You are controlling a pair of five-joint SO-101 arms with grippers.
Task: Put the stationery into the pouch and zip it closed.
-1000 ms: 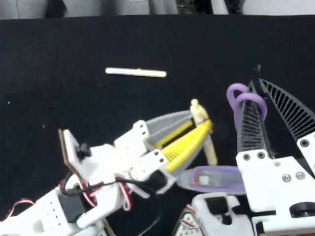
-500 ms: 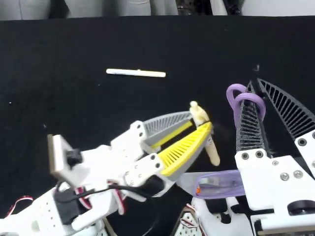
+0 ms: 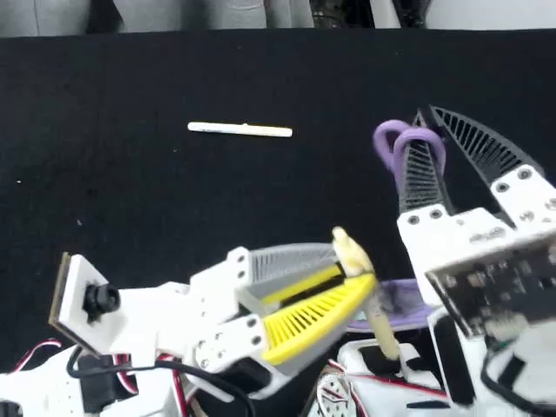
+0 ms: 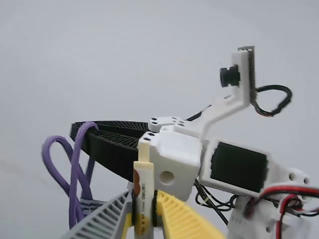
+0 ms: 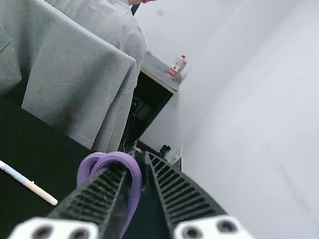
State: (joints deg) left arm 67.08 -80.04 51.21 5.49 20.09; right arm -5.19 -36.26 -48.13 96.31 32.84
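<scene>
My left gripper (image 3: 356,265), with one grey and one yellow finger, is shut on a cream pen (image 3: 380,326), which sticks out past both sides of the jaws. In the left wrist view the same pen (image 4: 143,169) stands upright between the fingers. My right gripper (image 3: 424,122), with black ribbed fingers, is shut on the purple loop (image 3: 391,139) of the pouch. The purple pouch (image 3: 407,300) hangs below it, partly hidden by the arms. The loop (image 5: 102,162) wraps one black finger. A second, white pen (image 3: 240,129) lies on the black table, far left of both grippers.
The black table (image 3: 130,200) stretches wide to the left and back. Grey cloth and dark furniture stand beyond its far edge. Both arm bases crowd the near edge at the centre and right.
My left gripper has drawn back toward the near edge with the cream pen. My right gripper has shifted left and farther back, carrying the purple loop and pouch along.
</scene>
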